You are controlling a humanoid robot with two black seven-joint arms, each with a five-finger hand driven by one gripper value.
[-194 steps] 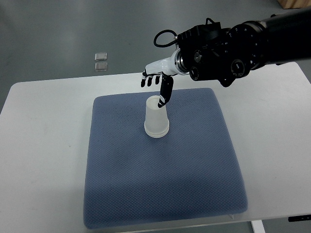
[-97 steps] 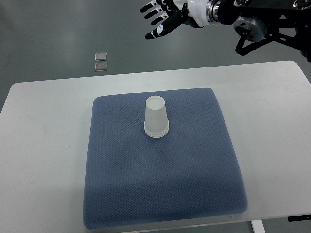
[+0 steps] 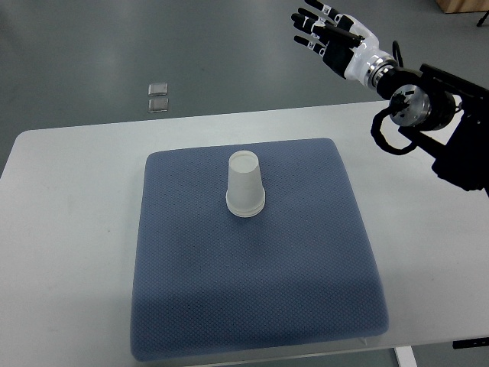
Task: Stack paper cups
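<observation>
Surface: white desk [image 3: 76, 191] carrying a blue textured fabric mat [image 3: 260, 290] — likely cushioning for the cups.
Cups: white paper cup stack [image 3: 245, 186], upside down, mid-mat toward the far side, nothing touching it.
Right hand [image 3: 336, 38]: fingers spread, empty — raised far right, well clear.

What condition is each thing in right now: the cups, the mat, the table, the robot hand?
Paper cups: upside down, nested as one stack, standing upright on the mat, nothing touching them.
Blue mat: lying flat on the table, carrying only the cup stack.
White table: the mat covers its middle.
Right robot hand: raised beyond the table's far edge, fingers spread, holding nothing.
Two small squares: lying on the floor beyond the table.
</observation>
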